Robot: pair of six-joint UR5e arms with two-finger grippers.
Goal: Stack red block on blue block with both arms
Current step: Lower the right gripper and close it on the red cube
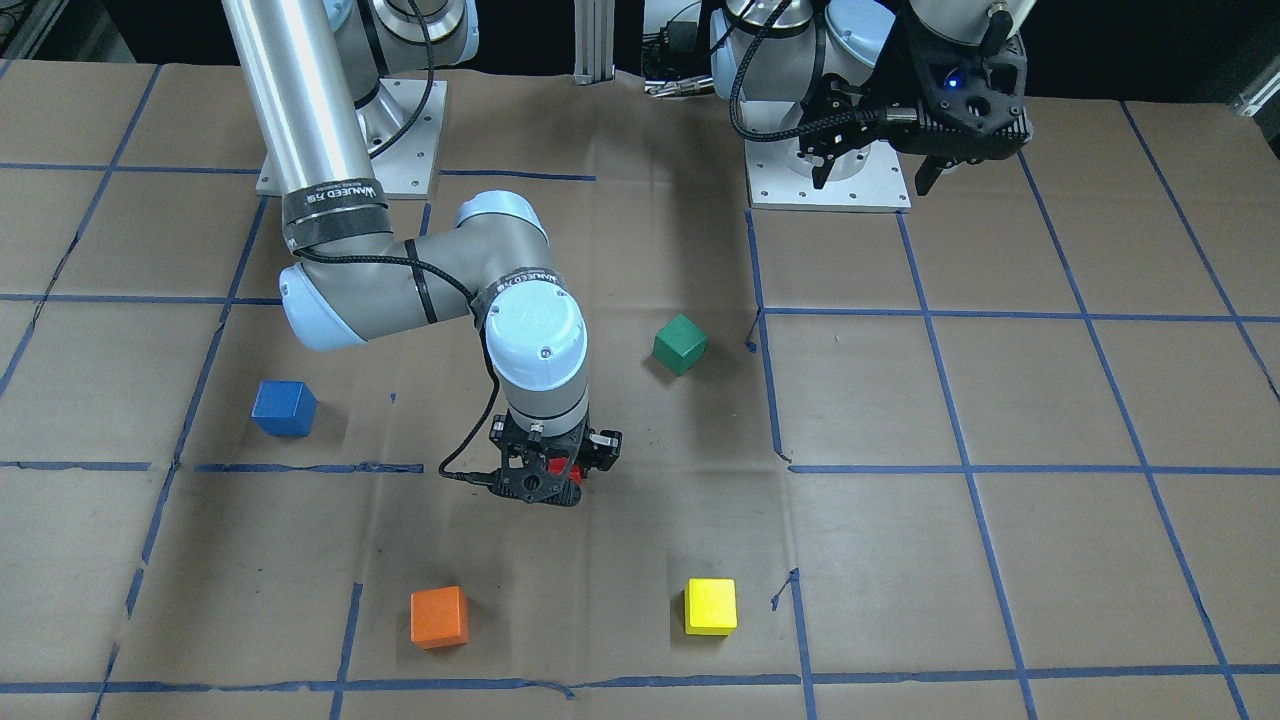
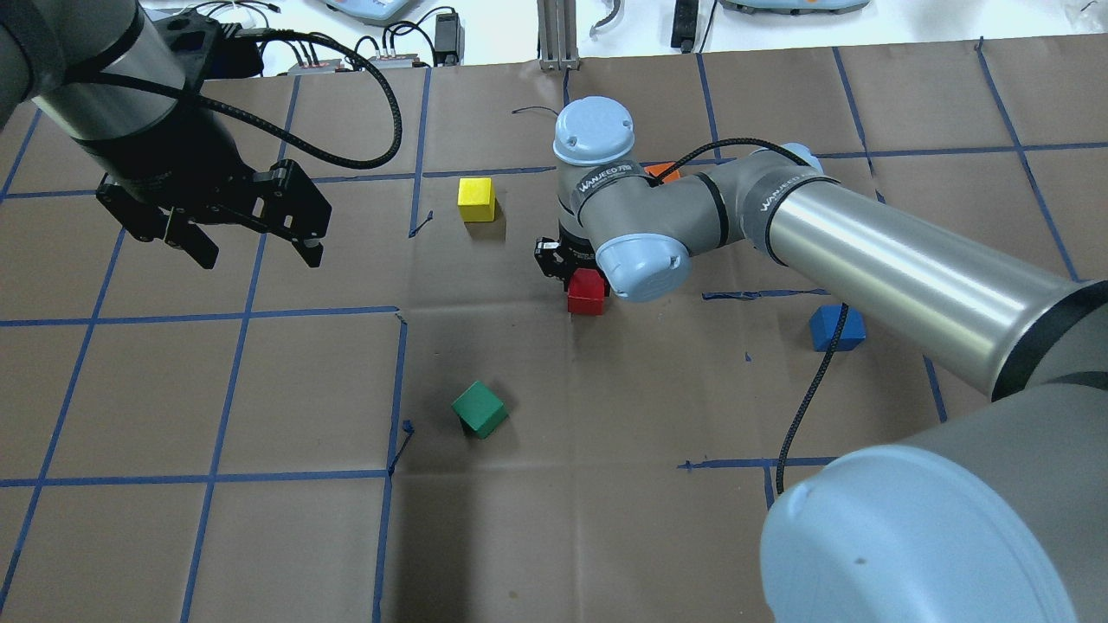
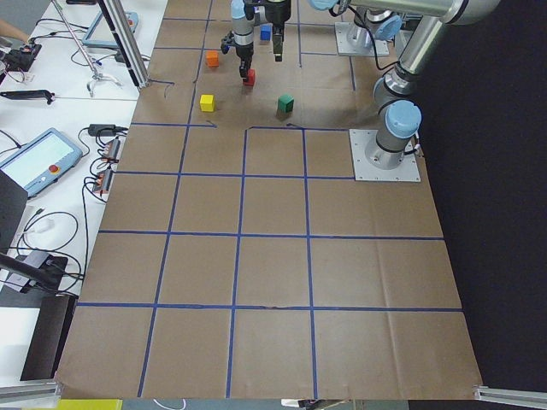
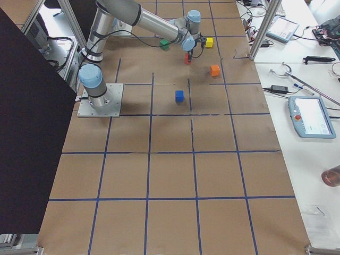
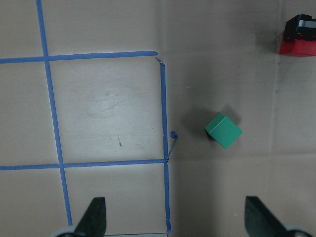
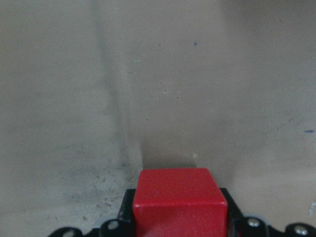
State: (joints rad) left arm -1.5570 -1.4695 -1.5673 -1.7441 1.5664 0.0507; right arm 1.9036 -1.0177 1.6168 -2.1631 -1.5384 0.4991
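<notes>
Red block (image 6: 178,202) is sitting clamped between the closed-in fingers of the right pincer (image 1: 548,478), near the middle of the surface (image 2: 303,389). Blue block (image 2: 837,328) is lying well apart from it, untouched. Left pincer (image 2: 260,258) is hovering spread wide, gripping nothing.

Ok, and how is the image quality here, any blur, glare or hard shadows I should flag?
Right wrist view: soft throughout, the red block at the bottom edge is slightly blurred. Overhead view: a bright glare streak runs along the silver tube of the right arm. Left wrist view: sharp, the green block casts a short soft shadow. Side views: evenly lit, but the blocks are very small.
</notes>
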